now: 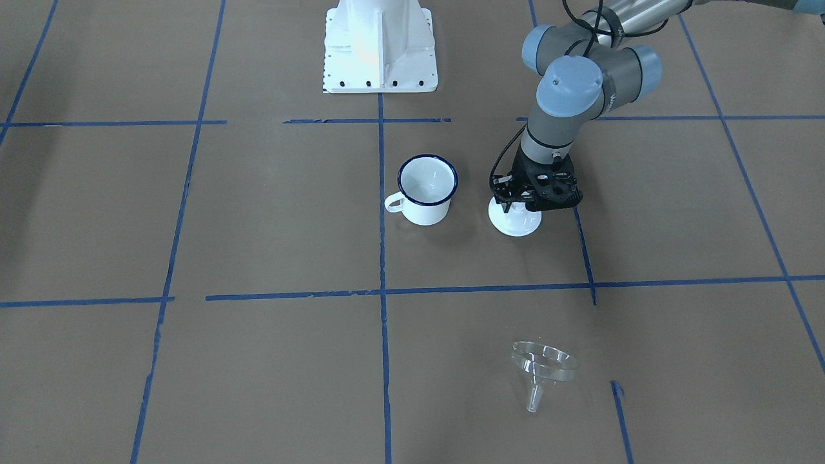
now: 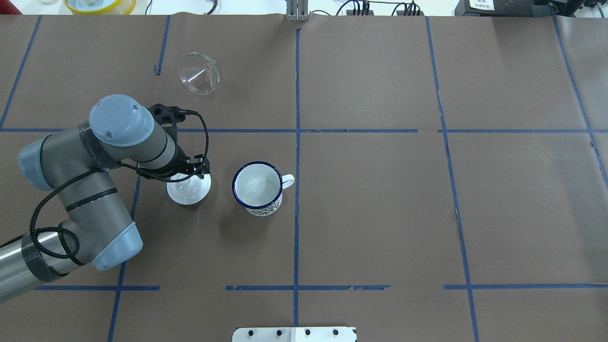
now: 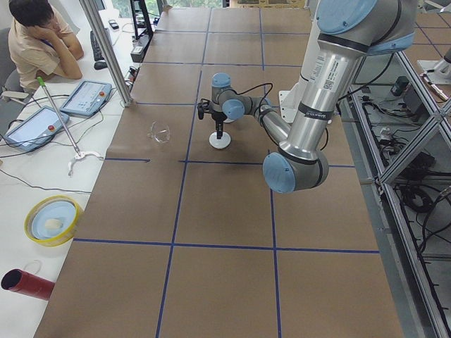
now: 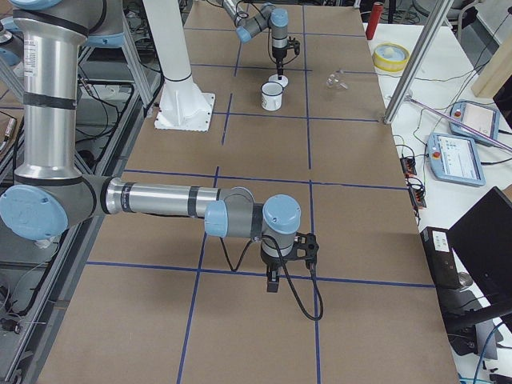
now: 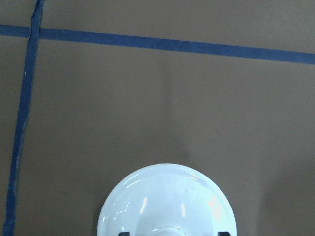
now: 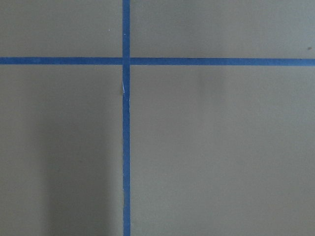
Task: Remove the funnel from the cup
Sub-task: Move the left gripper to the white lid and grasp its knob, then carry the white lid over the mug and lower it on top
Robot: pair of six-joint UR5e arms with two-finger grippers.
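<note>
The clear plastic funnel (image 1: 541, 367), a wide cone with a short spout, lies tipped on the brown paper-covered table (image 1: 258, 225), well apart from the white enamel cup (image 1: 427, 187) with its dark blue rim. The cup stands upright and empty. The left gripper (image 1: 522, 205) sits over a glossy white domed lid (image 1: 514, 224), its 2 jaws apart astride the knob. The right gripper (image 4: 273, 280) is spread wide open.

Left arm (image 2: 90, 204) — silver-grey tubes wearing pale-blue caps, black cable (image 2: 205, 140) looping toward the black left gripper (image 1: 515, 207).
</note>
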